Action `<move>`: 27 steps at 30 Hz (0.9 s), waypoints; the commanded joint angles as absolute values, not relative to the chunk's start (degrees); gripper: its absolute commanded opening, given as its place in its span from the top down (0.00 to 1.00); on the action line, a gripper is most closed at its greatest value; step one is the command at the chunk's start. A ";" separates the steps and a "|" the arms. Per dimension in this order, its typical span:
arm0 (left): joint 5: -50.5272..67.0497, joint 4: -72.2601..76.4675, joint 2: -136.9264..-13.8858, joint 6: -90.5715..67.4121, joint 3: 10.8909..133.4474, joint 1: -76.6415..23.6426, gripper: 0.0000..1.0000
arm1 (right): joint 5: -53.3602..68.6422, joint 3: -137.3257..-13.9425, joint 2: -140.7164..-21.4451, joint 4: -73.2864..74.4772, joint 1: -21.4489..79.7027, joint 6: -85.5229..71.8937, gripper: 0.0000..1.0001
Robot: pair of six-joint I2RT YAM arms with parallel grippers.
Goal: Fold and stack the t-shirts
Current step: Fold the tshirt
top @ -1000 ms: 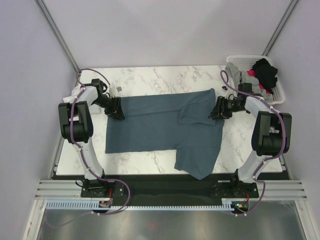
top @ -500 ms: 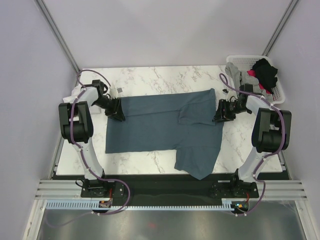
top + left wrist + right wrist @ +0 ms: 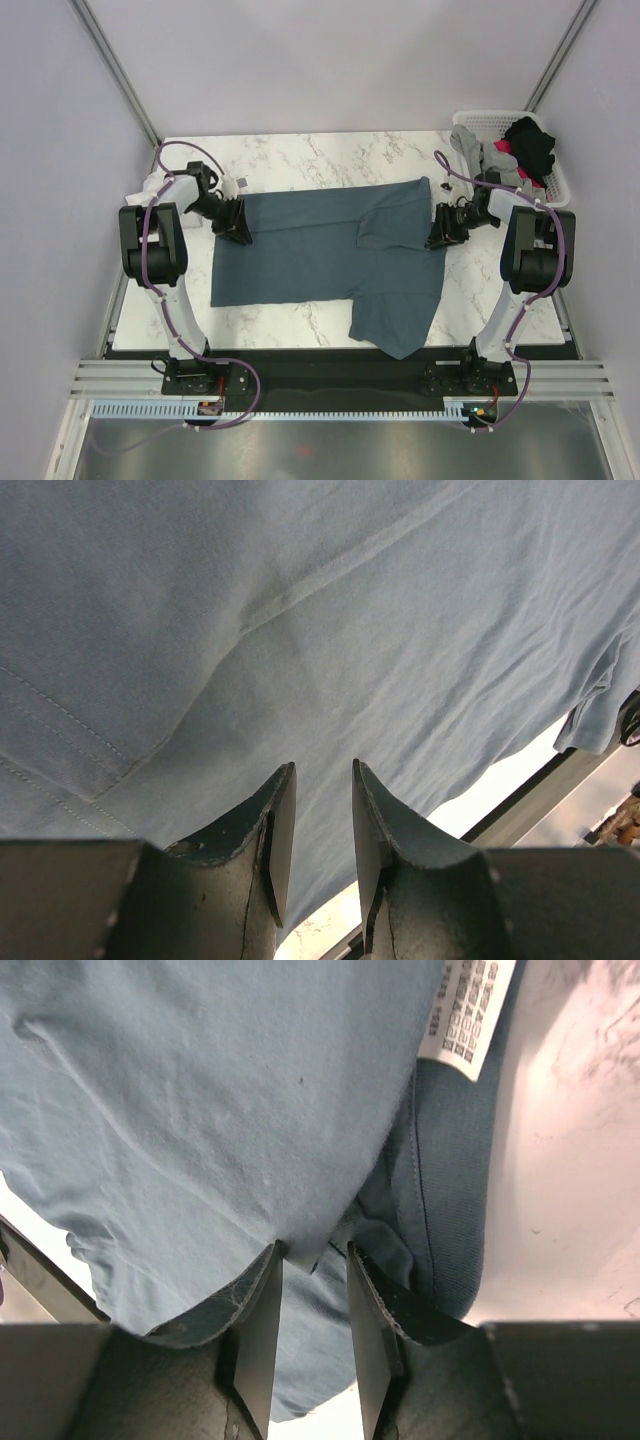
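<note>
Right gripper, jaws narrowly apart over a bunched fold of the spread slate-blue cloth t-shirt, grip not certain, sits at the shirt edge nearest the white plastic lattice basket; left gripper, equally narrow, hold unclear, at the edge farthest from it.

T-shirt plain slate-blue, matching stitching. Label up-right of right gripper fingers: white, small black print. Those fingers dark grey. Table white marble, grey veins. Basket white lattice; clothes in it grey, black, pink.
</note>
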State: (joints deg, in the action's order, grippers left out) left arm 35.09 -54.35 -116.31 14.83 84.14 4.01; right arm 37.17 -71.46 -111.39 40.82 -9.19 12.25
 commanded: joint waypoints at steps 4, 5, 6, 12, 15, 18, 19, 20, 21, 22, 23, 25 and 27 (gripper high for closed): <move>36.47 -54.14 -113.55 13.71 83.85 3.60 0.64 | 39.02 -73.65 -109.78 40.78 -9.32 14.85 0.63; 36.47 -54.14 -113.64 13.71 83.93 3.52 0.64 | 39.28 -73.65 -109.86 40.96 -9.40 14.68 0.64; 36.47 -54.14 -113.64 13.71 83.94 3.52 0.64 | 39.29 -73.65 -109.95 40.96 -9.40 14.68 0.64; 36.47 -54.14 -113.82 13.71 83.94 3.34 0.64 | 40.87 -73.13 -110.57 40.96 -9.23 13.80 0.64; 36.47 -54.14 -113.91 13.71 84.02 3.25 0.64 | 41.48 -72.69 -110.74 40.87 -9.23 13.80 0.65; 36.47 -54.14 -113.91 13.71 83.94 3.25 0.64 | 42.63 -72.60 -110.66 40.96 -9.32 13.54 0.73; 36.47 -54.14 -113.82 13.71 83.94 3.25 0.64 | 42.80 -72.60 -110.57 41.04 -9.23 13.45 0.76; 36.47 -54.14 -113.82 13.71 83.94 3.25 0.64 | 43.15 -72.68 -110.57 41.31 -9.23 13.36 0.80; 36.47 -54.14 -113.73 13.71 84.02 3.34 0.64 | 43.15 -73.03 -110.48 41.92 -9.32 13.36 0.88; 36.47 -54.14 -113.90 13.71 84.02 3.34 0.64 | 43.15 -73.21 -110.13 42.36 -9.32 13.45 0.91; 36.47 -54.14 -113.91 13.71 84.02 3.34 0.64 | 42.98 -73.73 -109.87 42.80 -9.32 13.62 0.97; 36.47 -54.14 -113.82 13.71 84.02 3.34 0.64 | 42.72 -74.00 -108.64 44.38 -9.32 13.97 1.00; 36.47 -54.14 -113.73 13.71 83.94 3.34 0.64 | 43.50 -75.40 -108.19 47.44 -9.40 14.32 1.00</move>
